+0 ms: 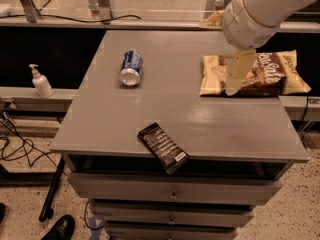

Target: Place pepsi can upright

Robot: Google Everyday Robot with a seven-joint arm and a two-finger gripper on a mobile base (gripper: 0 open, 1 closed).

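The can (131,69) lies on its side on the left rear part of the grey worktop (210,124). Its silver end faces toward the camera and the blue body points away, toward the back edge. Nothing touches it.

The gripper (236,73) hangs on the right side, under the thick white arm (260,11) that comes in from the upper right corner. It is above the left part of a snack bag (270,74), which lies flat near the right edge of the worktop. The gripper is open, but I cannot tell if it touches the bag. It is well apart from the can, so the can is not in its hold.

A flat black wrapper (163,147) lies at the front edge of the worktop, turned diagonally, and one corner goes a little over the edge. It is in front of the can and well apart from it.

Under the worktop there are drawers (172,189). On the left, on a lower ledge, stands a white pump bottle (41,81). Cables (15,144) lie on the speckled floor on the left, and a dark shoe (60,228) shows at the bottom left.
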